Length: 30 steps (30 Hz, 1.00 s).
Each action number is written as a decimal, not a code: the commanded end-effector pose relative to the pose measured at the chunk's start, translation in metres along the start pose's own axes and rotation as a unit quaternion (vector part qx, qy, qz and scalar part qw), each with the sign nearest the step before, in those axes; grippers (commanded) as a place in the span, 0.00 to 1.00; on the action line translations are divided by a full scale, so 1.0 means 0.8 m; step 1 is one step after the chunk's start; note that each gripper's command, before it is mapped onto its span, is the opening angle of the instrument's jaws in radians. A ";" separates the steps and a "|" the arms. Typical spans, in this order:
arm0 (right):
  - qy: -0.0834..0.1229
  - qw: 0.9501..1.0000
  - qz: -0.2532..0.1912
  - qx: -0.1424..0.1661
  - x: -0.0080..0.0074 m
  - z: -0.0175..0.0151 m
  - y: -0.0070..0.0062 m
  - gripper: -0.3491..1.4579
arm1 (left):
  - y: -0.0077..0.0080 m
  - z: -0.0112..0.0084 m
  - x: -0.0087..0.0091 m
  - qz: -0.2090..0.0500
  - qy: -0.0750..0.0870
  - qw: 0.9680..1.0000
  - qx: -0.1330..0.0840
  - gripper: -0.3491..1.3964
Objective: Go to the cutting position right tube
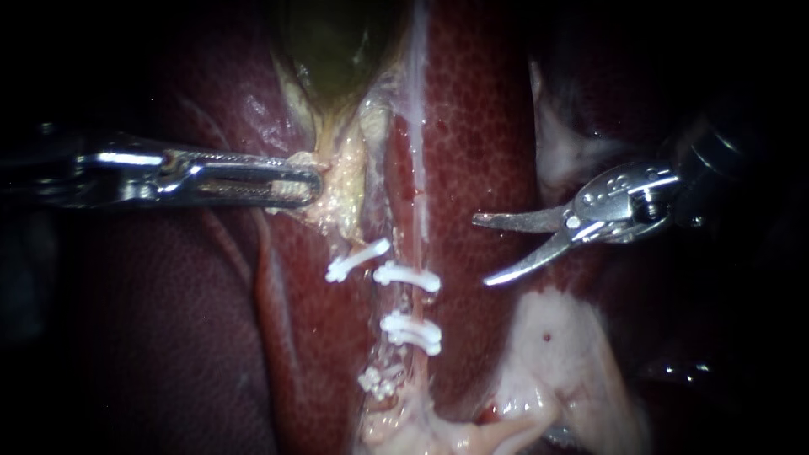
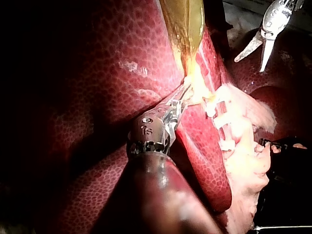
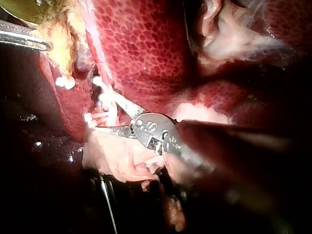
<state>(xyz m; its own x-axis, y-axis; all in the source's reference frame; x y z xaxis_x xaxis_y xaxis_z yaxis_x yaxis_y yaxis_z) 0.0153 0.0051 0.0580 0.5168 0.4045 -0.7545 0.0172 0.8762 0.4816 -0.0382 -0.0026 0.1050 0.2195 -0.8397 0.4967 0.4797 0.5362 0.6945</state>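
Left tool (image 1: 312, 185) pinches gallbladder (image 1: 337, 50); right tool (image 1: 482, 251), spread, apart from tube (image 1: 414, 297) in endoscope view.

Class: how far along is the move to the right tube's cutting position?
Done: clips sit on the right tube; the left instrument holds the gallbladder. In hand: the right instrument, jaws open, stands short of the tube. Left: bringing the tube between its jaws.

The light falls only on the middle of the scene — the dark red, mottled liver (image 1: 480, 126) shines wet there, with small bright glints. Toward the left and right edges the view sinks into black, so no wall or floor can be told
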 end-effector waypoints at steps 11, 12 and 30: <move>0.000 1.000 0.000 0.001 -0.0001 0.0001 0.0000 0.98 | 0.0011 -0.0048 -0.0043 -0.008 -0.004 1.000 -0.004 0.00; 0.000 1.000 0.000 0.001 -0.0001 0.0001 0.0000 0.98 | 0.0013 -0.0055 -0.0048 -0.010 -0.008 1.000 -0.006 0.00; 0.000 1.000 -0.002 0.009 -0.0009 0.0006 0.0001 0.98 | 0.0006 -0.0100 -0.0083 -0.004 -0.028 1.000 -0.011 0.00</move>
<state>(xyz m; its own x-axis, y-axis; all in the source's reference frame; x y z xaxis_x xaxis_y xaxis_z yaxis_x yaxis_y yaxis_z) 0.0154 0.0046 0.0590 0.5162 0.3976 -0.7586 0.0398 0.8736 0.4850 -0.0326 0.0026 0.0979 0.1682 -0.8374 0.5200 0.5006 0.5270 0.6867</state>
